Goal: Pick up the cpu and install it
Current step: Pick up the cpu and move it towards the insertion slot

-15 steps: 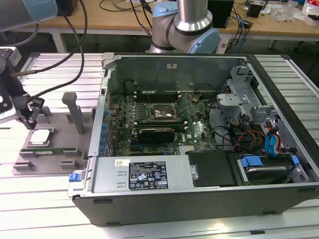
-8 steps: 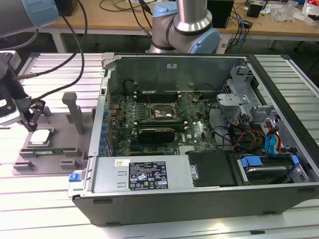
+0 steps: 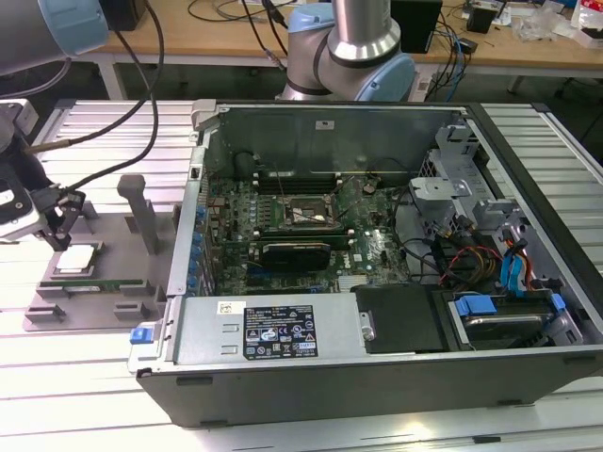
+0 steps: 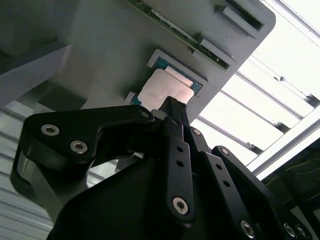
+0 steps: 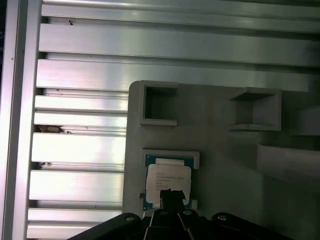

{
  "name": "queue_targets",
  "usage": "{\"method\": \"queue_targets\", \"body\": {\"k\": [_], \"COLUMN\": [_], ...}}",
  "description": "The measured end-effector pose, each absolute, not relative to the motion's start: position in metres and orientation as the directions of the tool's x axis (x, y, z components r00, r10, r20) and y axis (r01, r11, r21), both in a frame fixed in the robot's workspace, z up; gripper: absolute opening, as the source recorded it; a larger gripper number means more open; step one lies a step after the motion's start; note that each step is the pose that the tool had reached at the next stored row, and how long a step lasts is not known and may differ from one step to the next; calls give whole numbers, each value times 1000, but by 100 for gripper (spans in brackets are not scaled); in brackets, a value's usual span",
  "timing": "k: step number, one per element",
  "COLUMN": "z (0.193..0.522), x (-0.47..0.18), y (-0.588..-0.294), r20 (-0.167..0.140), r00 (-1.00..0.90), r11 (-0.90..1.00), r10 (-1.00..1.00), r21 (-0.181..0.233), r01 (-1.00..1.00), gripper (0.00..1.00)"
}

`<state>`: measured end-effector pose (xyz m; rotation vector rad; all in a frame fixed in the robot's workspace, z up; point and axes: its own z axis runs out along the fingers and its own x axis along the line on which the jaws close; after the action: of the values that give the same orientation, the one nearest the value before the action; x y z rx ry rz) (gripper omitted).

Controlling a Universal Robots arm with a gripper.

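The cpu point(image 3: 77, 259) is a small square chip with a shiny pale top. It lies flat in a shallow nest on the grey fixture plate point(image 3: 104, 235), at the exterior view's left beside the computer case. In both wrist views the cpu point(image 4: 162, 90) point(image 5: 167, 182) sits in its blue-edged nest. My gripper point(image 3: 58, 229) hangs just above the cpu. Its black fingers point(image 4: 175, 135) come together to one narrow tip point(image 5: 172, 196) over the chip, shut with nothing between them. The open black socket point(image 3: 300, 215) sits on the motherboard inside the case.
The open computer case point(image 3: 311, 330) lies on the slotted aluminium table, with cables and drive bays at the exterior view's right. A long green memory stick point(image 3: 94, 282), square pockets point(image 5: 159, 104) and an upright grey post point(image 3: 141, 212) stand on the fixture plate.
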<state>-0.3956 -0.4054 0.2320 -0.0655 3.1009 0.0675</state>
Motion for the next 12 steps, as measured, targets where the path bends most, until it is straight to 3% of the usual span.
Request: {"method": "queue_targets", "body": {"k": [12], "z": [223], "x": [-396], "y": [-405], "r20": [-52], "r00": [-998], "r11": [998], "r10": [-41], "r21": [41], "r01": [-44], "gripper": [11]}}
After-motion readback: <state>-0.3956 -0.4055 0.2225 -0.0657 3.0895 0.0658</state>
